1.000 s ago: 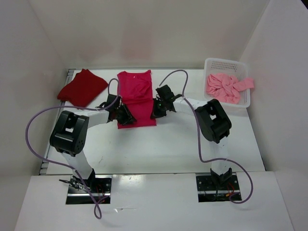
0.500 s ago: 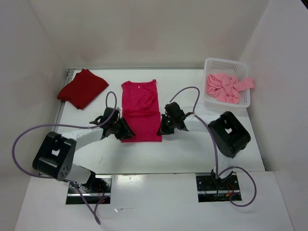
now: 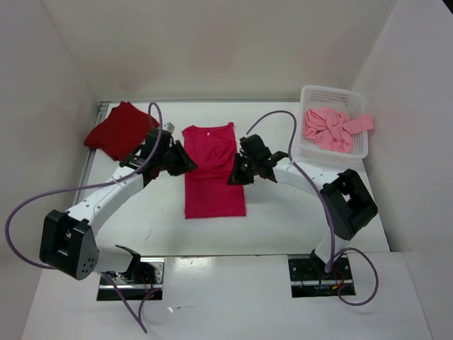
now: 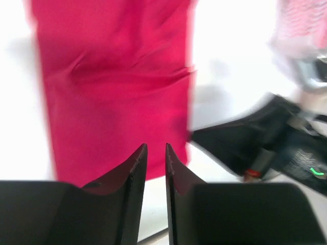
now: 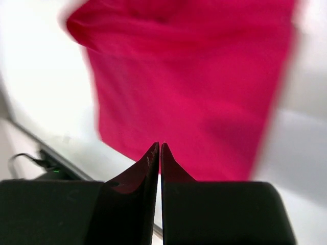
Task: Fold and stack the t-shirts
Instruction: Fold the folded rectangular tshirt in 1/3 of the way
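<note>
White tabletop [image 3: 297, 219] carries everything. Lying flat near its middle is the bright crimson-pink shirt [image 3: 212, 180], a long narrow rectangle with its collar toward the far edge and its hem toward the near edge. The dark red shirt [image 3: 120, 131] sits folded in the far left corner. A white basket [image 3: 333, 91] stands in the far right corner, and the light salmon shirt [image 3: 327, 127] is crumpled inside it, with one end draped over the right rim. The left gripper [image 3: 188, 163] is at the crimson shirt's left edge, its jaws a narrow slit apart with nothing between them. The right gripper [image 3: 233, 176] is at the same shirt's right edge, its fingers pressed together and holding no cloth.
</note>
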